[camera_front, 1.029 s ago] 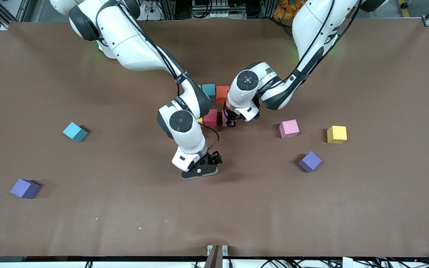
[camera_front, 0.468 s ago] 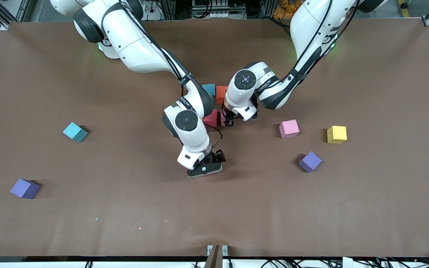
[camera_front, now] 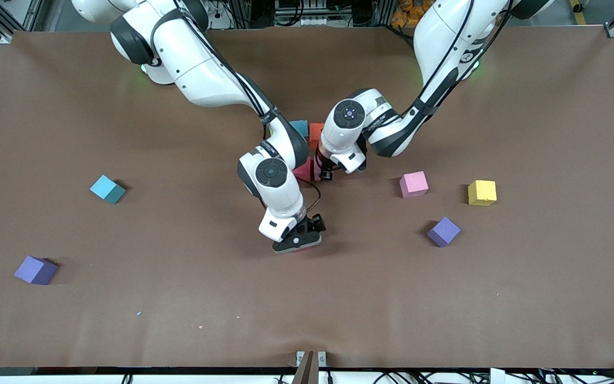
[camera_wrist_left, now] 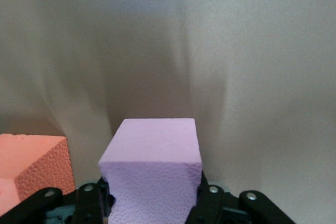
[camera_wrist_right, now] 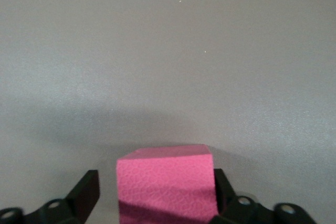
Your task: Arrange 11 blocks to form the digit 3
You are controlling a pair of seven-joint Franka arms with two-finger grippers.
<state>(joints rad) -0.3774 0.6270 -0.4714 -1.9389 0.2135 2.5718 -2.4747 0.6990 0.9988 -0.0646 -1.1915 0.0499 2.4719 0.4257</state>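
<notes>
My left gripper (camera_front: 327, 175) is shut on a lilac block (camera_wrist_left: 152, 150) and holds it low beside a red block (camera_front: 304, 170), seen as a reddish block (camera_wrist_left: 31, 163) in the left wrist view. A teal block (camera_front: 300, 127) and an orange block (camera_front: 316, 133) of the started digit 3 lie farther from the front camera, partly hidden by the arms. My right gripper (camera_front: 297, 246) is down at the table, its open fingers on either side of a bright pink block (camera_wrist_right: 165, 182). One finger (camera_wrist_right: 86, 192) stands clear of the block and the other is against it.
Loose blocks lie around. A pink one (camera_front: 413, 184), a yellow one (camera_front: 482, 192) and a purple one (camera_front: 443, 231) are toward the left arm's end. A teal one (camera_front: 107, 189) and a purple one (camera_front: 35, 270) are toward the right arm's end.
My right gripper has shifted toward the left arm's end and come down around the bright pink block. My left gripper has edged the lilac block closer to the red block.
</notes>
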